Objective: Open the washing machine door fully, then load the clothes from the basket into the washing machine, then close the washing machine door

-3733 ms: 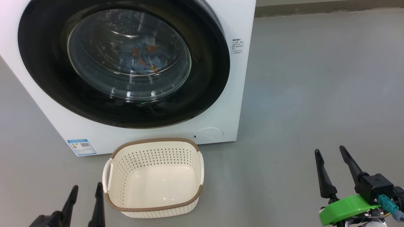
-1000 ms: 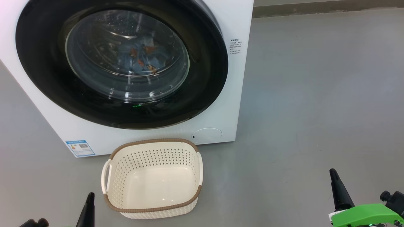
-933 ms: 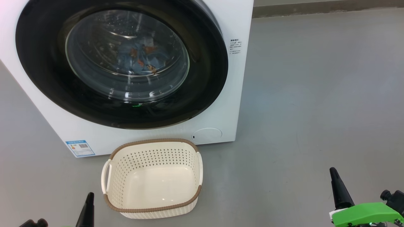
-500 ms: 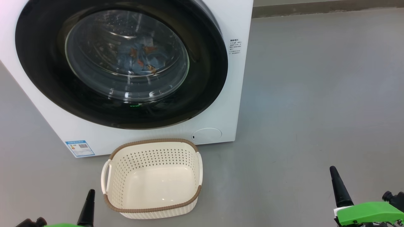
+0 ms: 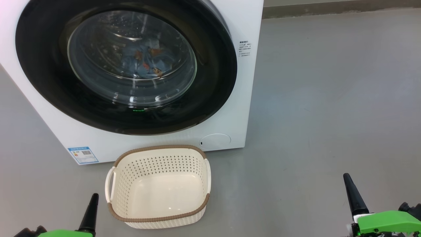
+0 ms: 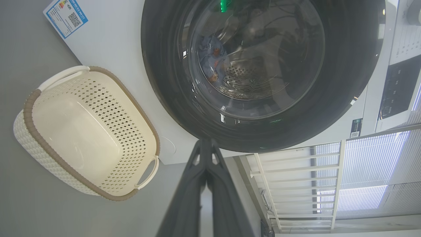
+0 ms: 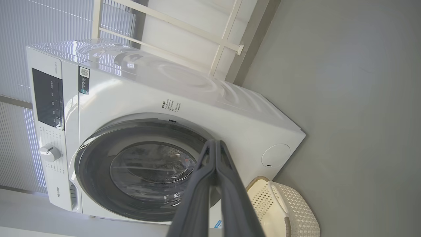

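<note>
The washing machine door [image 5: 46, 82] sat flush in the front of the washing machine [image 5: 250, 26], with the clothes [image 5: 148, 62] lying behind its window, inside the drum. The basket [image 5: 161, 147] stood empty on the floor, just in front of the machine's lower edge, its long axis running from 9 to 3 o'clock in the head view. The fingers of both tools were pressed together with nothing between them. The left gripper [image 5: 94, 197] was low at 7 o'clock in that view and the right gripper [image 5: 349, 187] low at 5 o'clock. From the left gripper the basket lay just beside it at 2 o'clock and the door beyond at 12 to 1 o'clock. From the right gripper the door lay at 10 o'clock, well apart across bare floor, which made the left arm the nearer one. Judging by this layout, all three steps looked done. If the door wanted a last push, the left arm would have had the shorter reach, up past the basket's left handle. Whether the latch had caught could not be told.
</note>
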Controlling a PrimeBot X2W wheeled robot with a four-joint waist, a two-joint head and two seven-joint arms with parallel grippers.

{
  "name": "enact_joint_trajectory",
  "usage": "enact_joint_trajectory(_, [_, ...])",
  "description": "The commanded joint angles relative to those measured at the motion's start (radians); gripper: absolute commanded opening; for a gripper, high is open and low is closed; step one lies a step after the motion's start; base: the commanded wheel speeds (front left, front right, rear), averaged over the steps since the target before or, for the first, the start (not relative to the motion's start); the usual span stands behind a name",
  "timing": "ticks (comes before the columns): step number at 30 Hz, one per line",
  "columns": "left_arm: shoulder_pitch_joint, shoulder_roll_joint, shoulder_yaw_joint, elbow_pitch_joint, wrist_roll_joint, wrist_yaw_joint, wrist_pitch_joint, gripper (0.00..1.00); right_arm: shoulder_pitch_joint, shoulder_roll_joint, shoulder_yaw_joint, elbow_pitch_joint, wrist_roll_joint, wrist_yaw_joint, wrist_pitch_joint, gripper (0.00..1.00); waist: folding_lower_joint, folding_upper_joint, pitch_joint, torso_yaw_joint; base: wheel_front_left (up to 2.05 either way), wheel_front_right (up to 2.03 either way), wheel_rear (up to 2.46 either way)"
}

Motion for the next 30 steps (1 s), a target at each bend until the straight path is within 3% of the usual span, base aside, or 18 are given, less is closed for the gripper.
enact_joint_trajectory(1, [-0.045,0.014,0.031,-0.019,-0.029,-0.002,0.008,0.0,-0.048,-0.013,0.021,-0.024,0.037,-0.001,0.009,0.0,-0.0001,-0.0001,0.0,0.0,0.0,0.0,0.0])
enact_joint_trajectory(26, [-0.078,0.004,0.069,-0.014,-0.291,-0.003,0.086,0.0,-0.061,-0.016,0.026,-0.019,0.365,-0.002,0.085,0.0,-0.0001,-0.0001,0.0,-0.002,0.0,0.0,0.0])
enact_joint_trajectory(30, [-0.079,0.003,0.07,-0.014,-0.296,-0.003,0.087,0.0,-0.061,-0.016,0.026,-0.019,0.371,-0.002,0.087,0.0,-0.0001,-0.0001,0.0,-0.002,0.0,0.0,0.0])
